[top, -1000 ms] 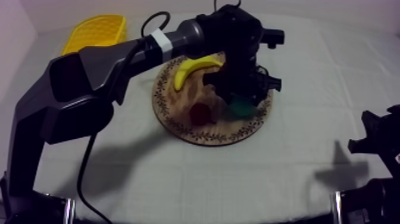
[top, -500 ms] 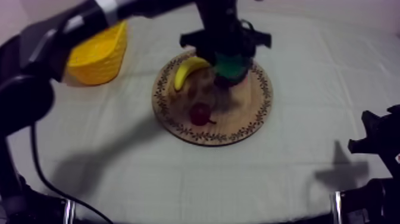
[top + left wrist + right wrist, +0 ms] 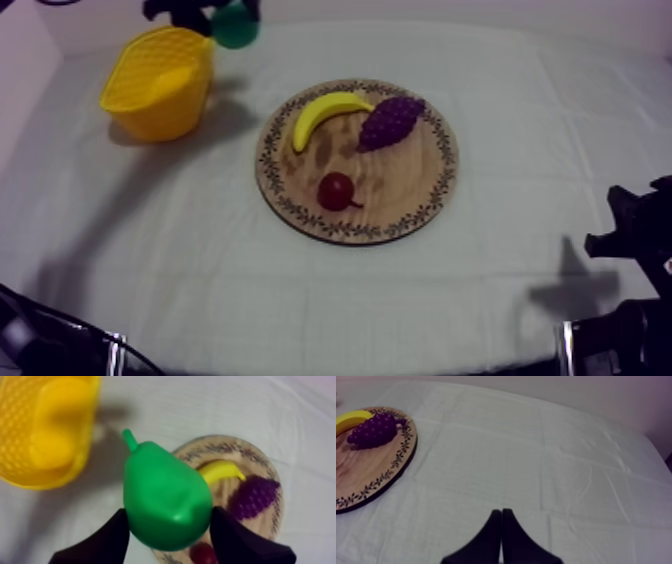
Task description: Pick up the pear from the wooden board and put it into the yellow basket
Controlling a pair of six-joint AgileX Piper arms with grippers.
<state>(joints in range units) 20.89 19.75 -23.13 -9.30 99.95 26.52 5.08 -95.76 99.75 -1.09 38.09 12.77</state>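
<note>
Nearest, the right end effector (image 3: pixel 501 512) rests low at its own edge of the surface (image 3: pixel 300 290), its fingers pressed together in a narrow wedge on nothing. It plays no part in the hazards below.

Mid-field, the wooden board (image 3: pixel 357 232) carries a banana (image 3: pixel 325 112), a bunch of grapes (image 3: pixel 390 120) and a small red fruit (image 3: pixel 337 190). The pear is off the board.

Beyond and to the left stands the yellow basket (image 3: pixel 160 85).

Farthest, the left end effector (image 3: pixel 170 521) is clamped on the pear (image 3: pixel 167 501), which it holds in the air with the stem toward the basket. The fingers (image 3: pixel 235 538) grip the widest part of the body.

Hazards, as judgement:
- In the left wrist view the pear hangs over bare cloth between basket and board, not over the basket's mouth. Letting go here would likely drop it onto the surface, or onto the rim to bounce away.
- The pear looks smooth and rounded and is held on two narrow contacts, so a quick swing could let it twist or slip out.
- The basket looks light. A low approach that clips its wall might shove or tip it.
</note>
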